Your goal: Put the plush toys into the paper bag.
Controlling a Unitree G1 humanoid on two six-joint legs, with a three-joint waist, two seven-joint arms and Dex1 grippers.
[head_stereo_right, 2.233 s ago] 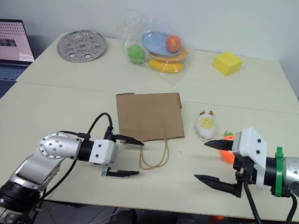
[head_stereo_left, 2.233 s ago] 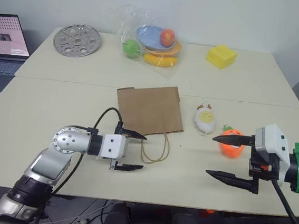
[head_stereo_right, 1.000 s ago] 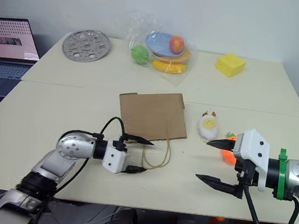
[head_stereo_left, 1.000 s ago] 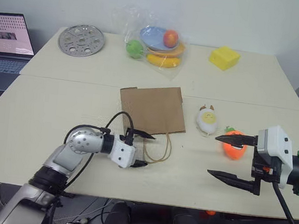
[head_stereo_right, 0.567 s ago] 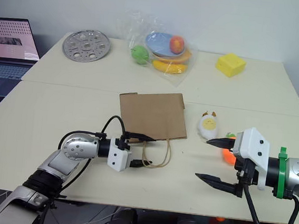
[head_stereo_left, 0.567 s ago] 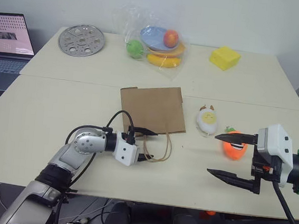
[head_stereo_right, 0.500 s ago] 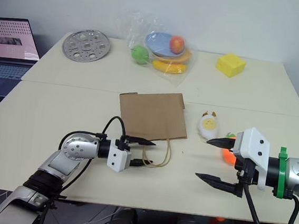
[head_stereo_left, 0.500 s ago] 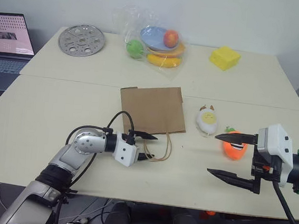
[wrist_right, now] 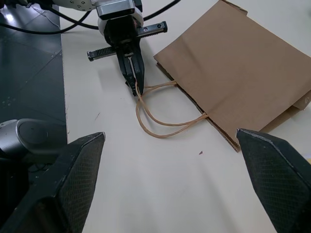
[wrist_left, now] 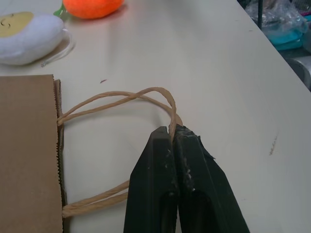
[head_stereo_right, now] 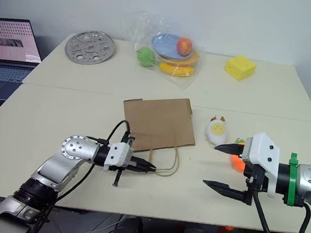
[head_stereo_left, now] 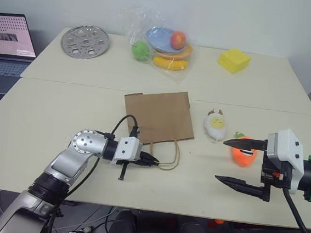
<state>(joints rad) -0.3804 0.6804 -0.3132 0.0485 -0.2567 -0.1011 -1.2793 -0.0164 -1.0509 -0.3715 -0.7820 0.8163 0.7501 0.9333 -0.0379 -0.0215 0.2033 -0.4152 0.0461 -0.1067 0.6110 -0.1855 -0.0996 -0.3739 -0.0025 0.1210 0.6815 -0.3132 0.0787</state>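
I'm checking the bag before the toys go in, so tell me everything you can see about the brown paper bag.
The paper bag is plain brown kraft, lying flat and closed on the cream table, its mouth toward the robot. One far corner shows a small notch. Two thin twine handles loop out from the mouth across the tabletop. The left pincer is shut on one handle at the loop's outer end. The egg plush lies to its right, apart from it.

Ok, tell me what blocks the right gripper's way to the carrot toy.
Nothing visible. The open right gripper hangs just in front of the carrot toy, its far finger overlapping it in view; the egg toy lies off to the side.
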